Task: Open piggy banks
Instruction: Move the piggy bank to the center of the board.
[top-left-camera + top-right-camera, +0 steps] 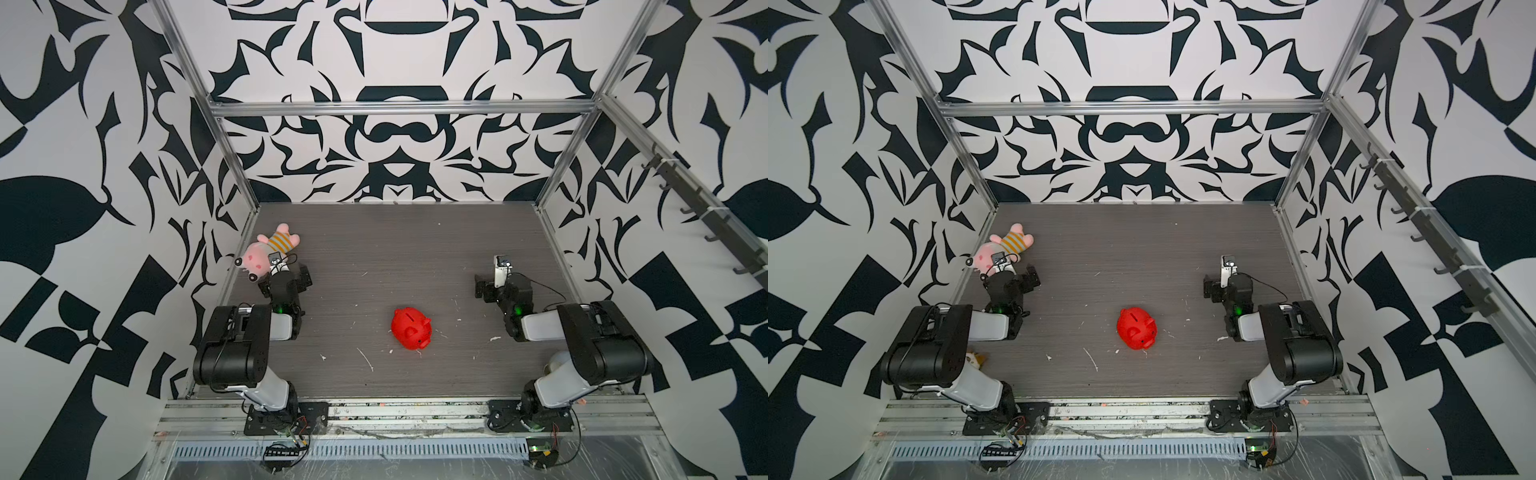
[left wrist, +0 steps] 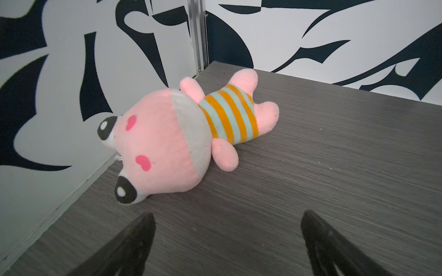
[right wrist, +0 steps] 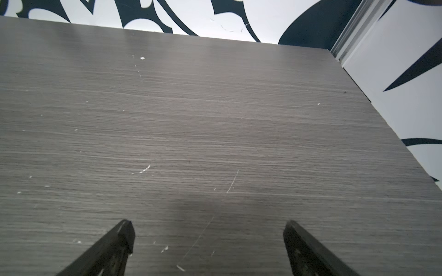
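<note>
**Step in hand:** Start of task. No contact with the bank (image 1: 411, 329) has been made, and neither arm is committed to it.

**Left gripper** (image 2: 228, 215): jaws fully apart, holding nothing and touching nothing. The plush (image 2: 167, 143) lies on its side just ahead of the fingertips, against the wall. It is not the task's object.

**Right gripper** (image 3: 208, 223): jaws fully apart and empty. Only bare table (image 3: 215, 119) lies ahead of it.

**Location of the bank:** Both top views show it between the two grippers, set back from both towards the arm bases and nearer the right gripper. Neither wrist view shows it. It stands upright, clear of everything, with its slot (image 1: 412, 319) facing up. No plug is visible, so the opening is presumably underneath.

**Next move, in my judgement:**
- One arm, most readily the right, has to draw back and swing inward to reach the bank.
- It should take the rounded body across its width and tip it to expose the underside.
- The other arm then works the closure.
- The glossy, curved shell is likely to slip in a loose grip.
- The left arm must steer clear of the plush.
</note>
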`<state>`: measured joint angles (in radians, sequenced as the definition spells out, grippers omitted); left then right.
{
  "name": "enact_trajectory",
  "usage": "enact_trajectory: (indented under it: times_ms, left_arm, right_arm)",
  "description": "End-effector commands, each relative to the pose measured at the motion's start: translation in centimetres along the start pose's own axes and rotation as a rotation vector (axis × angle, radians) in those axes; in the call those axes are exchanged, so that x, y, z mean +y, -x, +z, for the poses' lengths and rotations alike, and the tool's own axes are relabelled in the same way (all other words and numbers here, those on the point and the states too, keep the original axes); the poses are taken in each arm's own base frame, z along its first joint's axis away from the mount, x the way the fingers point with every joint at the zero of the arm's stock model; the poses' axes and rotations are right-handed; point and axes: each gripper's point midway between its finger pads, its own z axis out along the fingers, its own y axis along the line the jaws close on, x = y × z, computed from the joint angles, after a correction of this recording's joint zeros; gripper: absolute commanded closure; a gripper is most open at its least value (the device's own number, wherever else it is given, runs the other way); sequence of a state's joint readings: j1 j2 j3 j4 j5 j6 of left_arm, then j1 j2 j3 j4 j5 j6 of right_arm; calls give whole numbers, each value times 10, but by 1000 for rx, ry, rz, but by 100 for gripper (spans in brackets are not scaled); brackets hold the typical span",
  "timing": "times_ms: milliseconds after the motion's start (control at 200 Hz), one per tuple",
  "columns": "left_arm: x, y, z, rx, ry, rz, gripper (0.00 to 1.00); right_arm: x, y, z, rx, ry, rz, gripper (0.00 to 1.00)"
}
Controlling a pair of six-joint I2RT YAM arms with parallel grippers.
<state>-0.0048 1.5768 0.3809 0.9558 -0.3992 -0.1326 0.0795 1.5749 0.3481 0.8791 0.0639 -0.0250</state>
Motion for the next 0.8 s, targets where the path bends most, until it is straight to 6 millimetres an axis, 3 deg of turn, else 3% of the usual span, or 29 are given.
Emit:
enact_trajectory:
  times_ms: [0, 715, 795]
  left_arm:
    - [3, -4, -5, 8, -4, 9, 1]
    - [3, -3, -4, 11, -12, 3, 1]
    - [4, 4, -5, -17, 0, 5, 1]
  right_arm:
    - [-5, 18, -3, -56, -22, 19, 0]
    - [-8, 18, -3, -53, -35, 22, 0]
    - [-10, 27, -5, -65, -50, 32, 0]
